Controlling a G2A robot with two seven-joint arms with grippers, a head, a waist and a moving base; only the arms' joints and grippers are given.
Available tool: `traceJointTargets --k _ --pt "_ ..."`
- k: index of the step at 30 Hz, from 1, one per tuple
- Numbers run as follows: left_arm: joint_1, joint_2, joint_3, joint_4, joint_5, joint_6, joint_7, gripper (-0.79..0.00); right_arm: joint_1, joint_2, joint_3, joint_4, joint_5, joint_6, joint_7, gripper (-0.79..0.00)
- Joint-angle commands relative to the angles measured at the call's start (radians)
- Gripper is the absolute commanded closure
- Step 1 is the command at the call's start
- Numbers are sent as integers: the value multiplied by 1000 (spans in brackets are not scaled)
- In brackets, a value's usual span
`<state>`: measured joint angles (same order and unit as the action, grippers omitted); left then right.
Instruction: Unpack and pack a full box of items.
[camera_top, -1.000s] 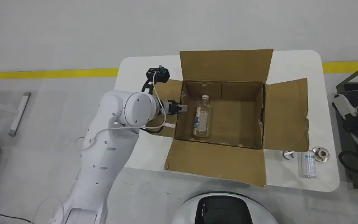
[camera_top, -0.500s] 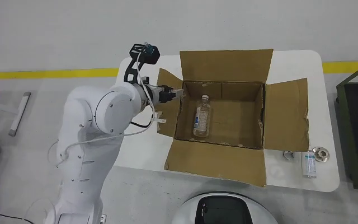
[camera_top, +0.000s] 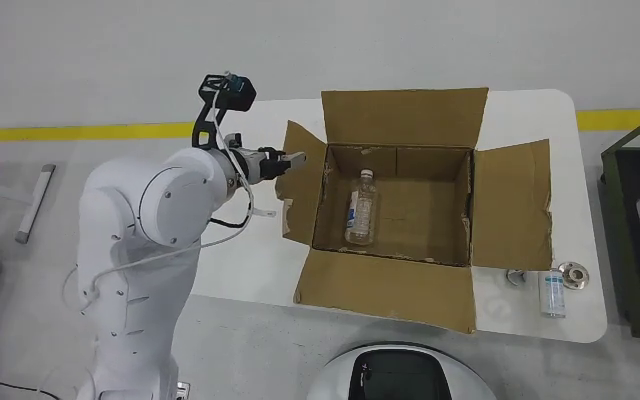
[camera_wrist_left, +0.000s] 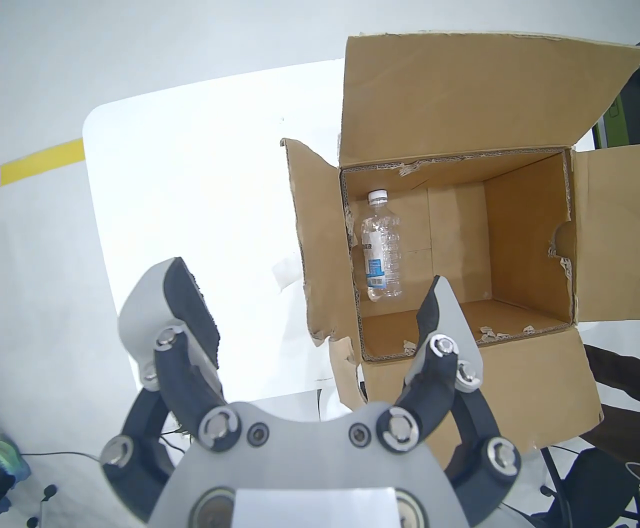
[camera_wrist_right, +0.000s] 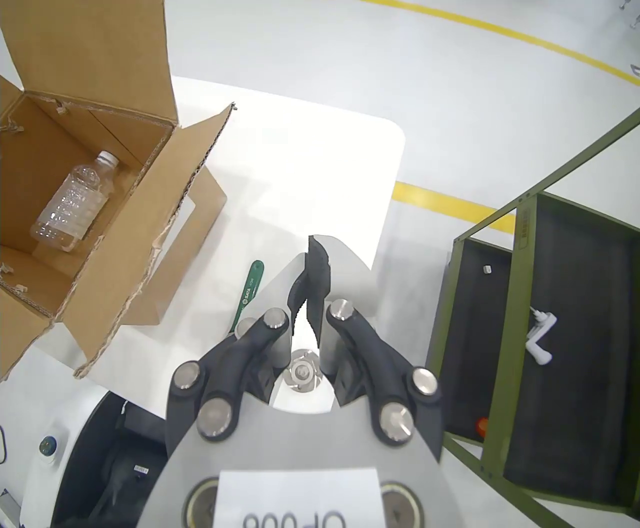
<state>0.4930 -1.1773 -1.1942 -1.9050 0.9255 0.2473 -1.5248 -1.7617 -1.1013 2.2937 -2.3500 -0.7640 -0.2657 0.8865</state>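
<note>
Top view: the left gripper (camera_top: 292, 158) hangs over the tabletop (camera_top: 250, 270), just beside the torn side flap of the cardboard box (camera_top: 400, 115). A clear bottle (camera_top: 362, 208) lies inside the box, ahead of the gripper.

Left wrist view: the left gripper (camera_wrist_left: 310, 287) is spread wide and empty, with the box and the bottle beyond its fingertips.

Right wrist view: the right gripper (camera_wrist_right: 312, 272) is closed on nothing. A green-handled tool (camera_wrist_right: 248, 292) lies on the tabletop just beside it, and the box is farther off.
</note>
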Motion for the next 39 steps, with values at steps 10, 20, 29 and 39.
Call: traceJointTargets --k 10,20,29,39 --pt "-5 2 14 10 1 -11 2 -785 4 15 -208 26 -266 145 325 0" --pt "-5 2 14 10 1 -11 2 -785 47 22 -303 74 -247 228 454 -89" --pt "-5 2 14 10 1 -11 2 -785 24 21 -361 110 -296 271 410 -256" --pt "-5 2 14 10 1 -11 2 -785 1 19 -403 112 -313 296 384 -339"
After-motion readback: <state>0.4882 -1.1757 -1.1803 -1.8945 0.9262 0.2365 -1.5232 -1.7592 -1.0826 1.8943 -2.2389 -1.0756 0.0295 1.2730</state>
